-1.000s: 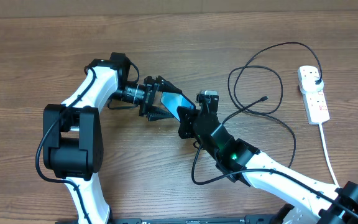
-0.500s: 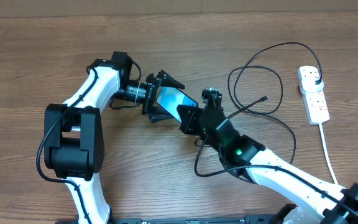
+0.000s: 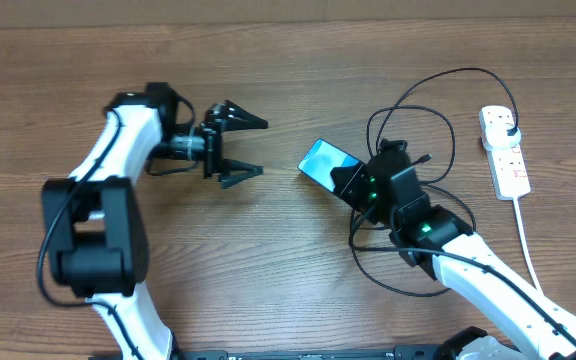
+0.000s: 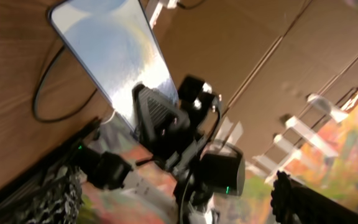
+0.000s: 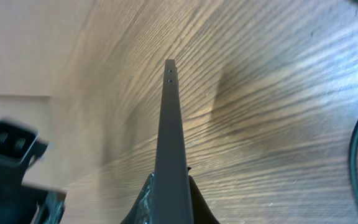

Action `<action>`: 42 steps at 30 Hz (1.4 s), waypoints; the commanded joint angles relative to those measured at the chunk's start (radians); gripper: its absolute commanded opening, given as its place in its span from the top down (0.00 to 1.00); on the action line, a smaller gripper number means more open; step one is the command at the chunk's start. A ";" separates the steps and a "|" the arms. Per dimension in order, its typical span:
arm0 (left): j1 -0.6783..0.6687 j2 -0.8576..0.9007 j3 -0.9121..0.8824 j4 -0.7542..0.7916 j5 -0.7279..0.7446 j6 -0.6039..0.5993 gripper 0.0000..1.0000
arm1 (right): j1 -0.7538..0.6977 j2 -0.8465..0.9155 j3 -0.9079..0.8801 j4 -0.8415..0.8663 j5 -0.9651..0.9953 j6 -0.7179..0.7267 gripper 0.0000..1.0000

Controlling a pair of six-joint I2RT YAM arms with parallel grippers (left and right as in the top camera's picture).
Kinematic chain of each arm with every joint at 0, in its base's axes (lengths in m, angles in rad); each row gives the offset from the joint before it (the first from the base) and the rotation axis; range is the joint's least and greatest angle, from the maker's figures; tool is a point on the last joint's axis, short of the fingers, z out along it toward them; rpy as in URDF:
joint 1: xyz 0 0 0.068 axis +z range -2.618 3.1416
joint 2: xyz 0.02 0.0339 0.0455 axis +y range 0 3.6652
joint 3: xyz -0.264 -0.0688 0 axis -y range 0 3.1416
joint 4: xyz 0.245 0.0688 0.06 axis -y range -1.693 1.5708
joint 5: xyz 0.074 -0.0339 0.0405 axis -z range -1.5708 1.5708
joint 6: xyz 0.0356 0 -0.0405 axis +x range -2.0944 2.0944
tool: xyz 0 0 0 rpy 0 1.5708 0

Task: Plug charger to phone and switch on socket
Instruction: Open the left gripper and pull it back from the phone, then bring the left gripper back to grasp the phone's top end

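1. Right end effector [image 3: 352, 181] pinches the phone [image 3: 322, 160] by one end; I see it jutting ahead of the fingers.
2. Left end effector [image 3: 259, 147] spread wide; phone lies well apart, straight ahead of it.

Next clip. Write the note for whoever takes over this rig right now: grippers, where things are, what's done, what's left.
Left gripper: open, empty, left of the phone.
Right gripper: shut on one end of the phone, holding it tilted.
Charger: looped on the table by the right arm. Its connector tip lies free, and its plug sits at the socket.
Done: phone gripped.
Left: insert tip, switch socket on. The switch state is unreadable.
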 commanded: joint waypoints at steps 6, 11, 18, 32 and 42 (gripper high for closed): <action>0.113 -0.242 0.023 -0.223 -0.446 0.187 0.00 | -0.061 -0.041 0.015 0.023 -0.268 0.319 0.96; 0.106 -0.256 0.021 -0.225 -0.460 0.117 0.00 | -0.061 -0.041 0.014 0.022 -0.306 0.464 0.96; 0.050 -0.254 0.021 -0.136 -0.460 -0.134 0.00 | -0.061 -0.040 0.013 0.019 -0.283 0.629 0.96; -0.113 -0.254 0.021 0.027 -0.519 -0.610 0.00 | 0.051 -0.040 0.013 0.155 -0.213 0.821 0.96; -0.154 -0.254 0.021 0.045 -0.529 -0.757 0.11 | 0.114 -0.039 0.013 0.196 -0.192 0.953 0.96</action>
